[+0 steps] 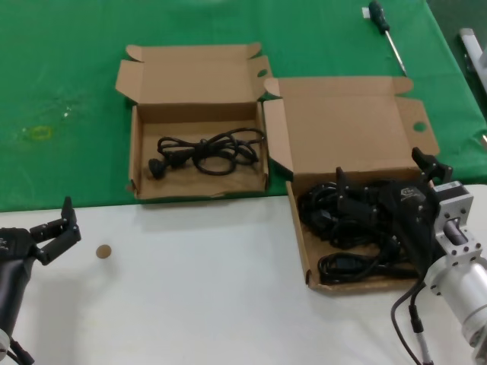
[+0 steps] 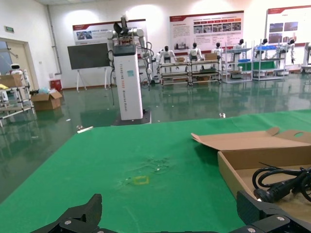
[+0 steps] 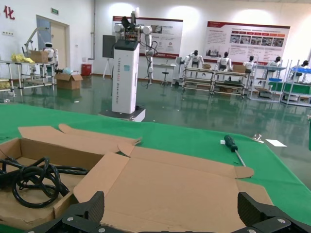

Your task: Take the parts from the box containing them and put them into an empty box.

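Head view: green cloth-covered table surface (image 1: 68, 76) fills the upper frame, white tabletop (image 1: 198, 281) the lower. Two open brown corrugated cardboard mailer boxes. Wider box (image 1: 346, 137), centre right, holds a heap of thin black rubber power cords with moulded plugs (image 1: 342, 228); cord count in the heap cannot be told. Narrower box (image 1: 194, 84), upper centre-left, holds one coiled black cord (image 1: 209, 152). The boxes touch at their lid flaps.

Right gripper (image 1: 384, 182), centre right, is over the wider box's tray above the heap, fingers spread, nothing visibly clamped. Left gripper (image 1: 61, 224), lower left over the white top, fingers apart, holding nothing.

One green-handled screwdriver (image 1: 384, 30), upper right on the cloth; also seen in right wrist view, not in left wrist view. One small round brown disc (image 1: 103, 252) lower left, head view only. Wrist views alone show a hall with a white robot pedestal (image 2: 127, 80).
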Controlling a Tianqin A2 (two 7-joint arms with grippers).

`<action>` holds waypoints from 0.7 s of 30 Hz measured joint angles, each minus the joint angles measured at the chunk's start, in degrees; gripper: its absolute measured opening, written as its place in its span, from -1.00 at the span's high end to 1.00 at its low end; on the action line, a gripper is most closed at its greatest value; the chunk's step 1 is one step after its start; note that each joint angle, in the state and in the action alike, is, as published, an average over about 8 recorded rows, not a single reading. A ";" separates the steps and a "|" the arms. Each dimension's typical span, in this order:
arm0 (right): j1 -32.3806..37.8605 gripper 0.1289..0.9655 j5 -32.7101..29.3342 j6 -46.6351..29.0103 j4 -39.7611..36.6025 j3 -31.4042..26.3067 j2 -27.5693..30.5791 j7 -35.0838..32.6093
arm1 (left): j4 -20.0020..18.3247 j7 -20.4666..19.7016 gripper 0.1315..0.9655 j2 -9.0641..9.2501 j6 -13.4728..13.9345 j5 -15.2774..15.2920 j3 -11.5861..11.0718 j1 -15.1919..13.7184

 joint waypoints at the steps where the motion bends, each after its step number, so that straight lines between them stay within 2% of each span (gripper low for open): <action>1: 0.00 -1.00 0.00 0.00 0.00 0.00 0.00 0.00 | 0.00 0.00 -1.00 0.00 0.00 0.00 0.00 0.00; 21: 0.00 -1.00 0.00 0.00 0.00 0.00 0.00 0.00 | 0.00 0.00 -1.00 0.00 0.00 0.00 0.00 0.00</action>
